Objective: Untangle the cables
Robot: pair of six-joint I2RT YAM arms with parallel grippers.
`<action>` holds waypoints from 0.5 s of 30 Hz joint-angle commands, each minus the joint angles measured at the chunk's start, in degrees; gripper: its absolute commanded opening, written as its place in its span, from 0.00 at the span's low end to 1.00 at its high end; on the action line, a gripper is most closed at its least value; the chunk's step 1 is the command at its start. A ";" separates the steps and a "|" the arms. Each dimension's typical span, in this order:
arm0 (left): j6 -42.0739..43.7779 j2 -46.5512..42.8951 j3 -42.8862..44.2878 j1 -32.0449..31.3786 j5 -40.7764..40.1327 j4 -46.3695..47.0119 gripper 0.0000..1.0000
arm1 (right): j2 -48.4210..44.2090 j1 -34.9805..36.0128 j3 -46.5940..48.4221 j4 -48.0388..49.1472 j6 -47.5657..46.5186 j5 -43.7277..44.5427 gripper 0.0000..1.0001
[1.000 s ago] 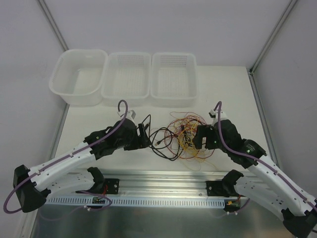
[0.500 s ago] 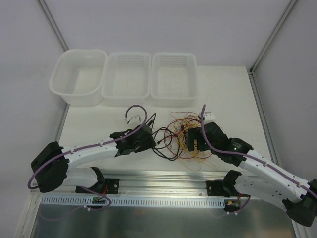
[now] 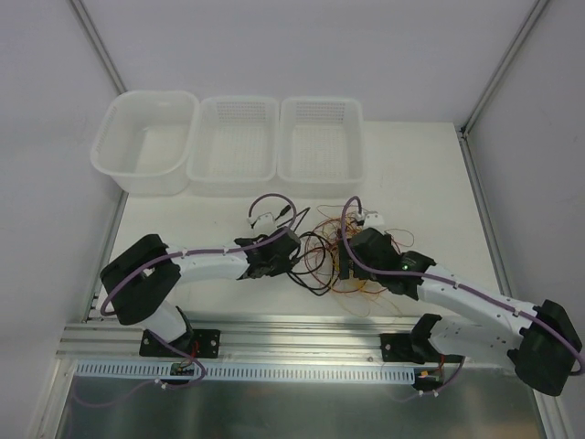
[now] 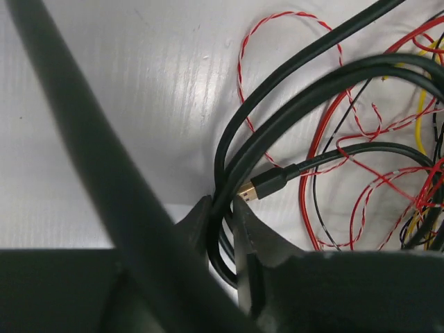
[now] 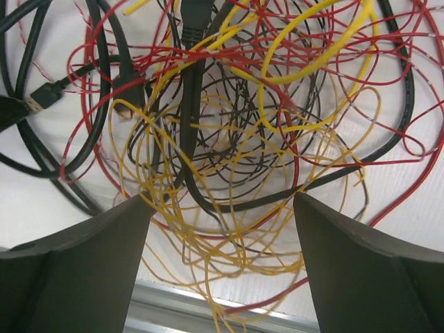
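Observation:
The cables (image 3: 340,249) lie as a loose tangle of red, yellow and black wires mid-table, between my two grippers. My left gripper (image 3: 292,257) sits at the tangle's left edge; in the left wrist view its jaws (image 4: 220,206) are pinched on a looped black cable (image 4: 291,111), right beside a gold-tipped plug (image 4: 267,186). Red wires (image 4: 326,146) curl to the right of it. My right gripper (image 3: 352,262) hovers over the tangle's middle. In the right wrist view it (image 5: 222,202) stands wide open, with yellow wire loops (image 5: 229,229) and a black cable (image 5: 191,104) below and between the fingers (image 5: 361,263).
Three white bins stand in a row at the back: a smooth tub (image 3: 143,142) and two mesh baskets (image 3: 233,142) (image 3: 321,146). A metal rail (image 3: 302,334) runs along the near table edge, just past the tangle. Purple hoses arch over both wrists.
Both arms have stretched in toward the tangle. The left gripper reached the black loop and closed its jaws on it. The right gripper moved left over the wires, still open.

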 commanded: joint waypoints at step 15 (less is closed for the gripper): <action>9.28 -16.80 -3.28 -1.07 -5.69 -12.00 0.00 | 9.67 -8.46 -1.95 -1.36 6.91 0.57 0.18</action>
